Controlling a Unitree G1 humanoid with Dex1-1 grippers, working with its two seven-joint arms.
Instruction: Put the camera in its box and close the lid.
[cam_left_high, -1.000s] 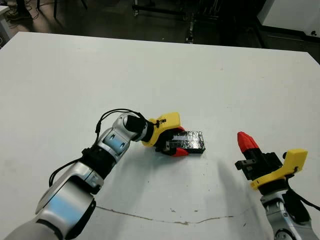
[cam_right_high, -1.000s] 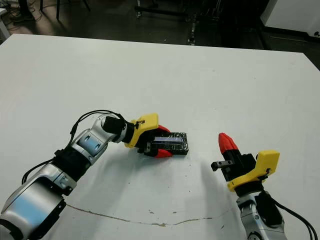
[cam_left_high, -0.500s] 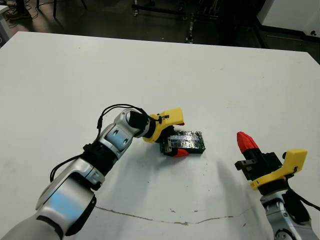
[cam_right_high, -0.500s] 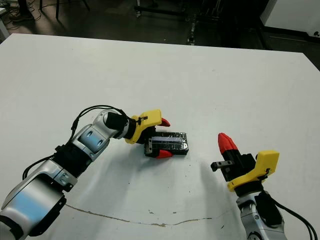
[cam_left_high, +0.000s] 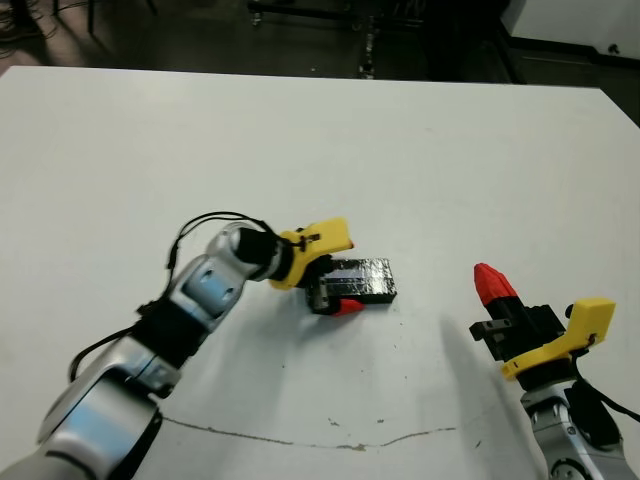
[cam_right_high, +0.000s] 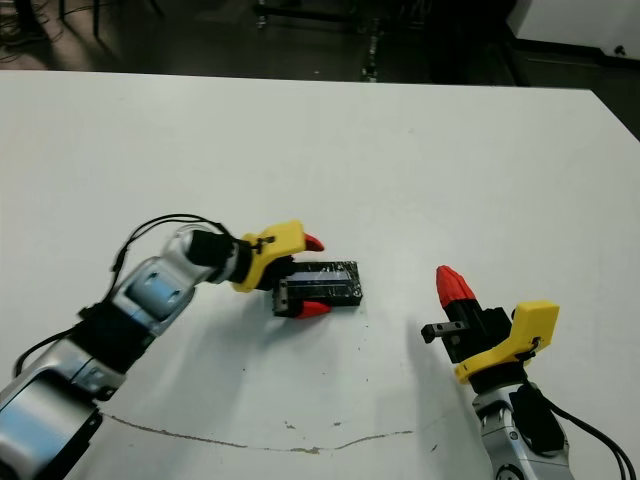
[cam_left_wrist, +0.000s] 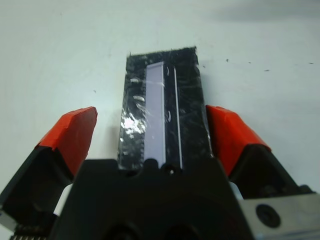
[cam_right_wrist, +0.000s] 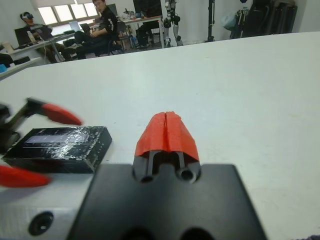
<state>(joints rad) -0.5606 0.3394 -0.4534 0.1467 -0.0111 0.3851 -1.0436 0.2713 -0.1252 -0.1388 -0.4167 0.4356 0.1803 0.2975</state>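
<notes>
The lid (cam_left_high: 358, 279), glossy black with a pale stripe, lies flat on the white table (cam_left_high: 450, 150) near its middle. Its stripe faces up in the left wrist view, lid (cam_left_wrist: 161, 112). My left gripper (cam_right_high: 314, 276) is open and straddles the lid's left end, one red fingertip (cam_left_wrist: 73, 131) on each side with a gap to the lid on one side only. The box and the camera are hidden, nothing of them showing under the lid. My right gripper (cam_left_high: 490, 285) is shut on nothing and hovers to the right of the lid, pointing past it; the right wrist view shows the lid (cam_right_wrist: 60, 145) off to one side.
A thin dark scratch line (cam_left_high: 330, 435) runs across the table near its front. The far table edge borders a dark floor with stands. People (cam_right_wrist: 100, 25) sit at desks beyond the table in the right wrist view.
My left gripper's fingers have spread wider around the lid, which stays lying on the table. The head views have shifted a little. The right arm has not moved.
</notes>
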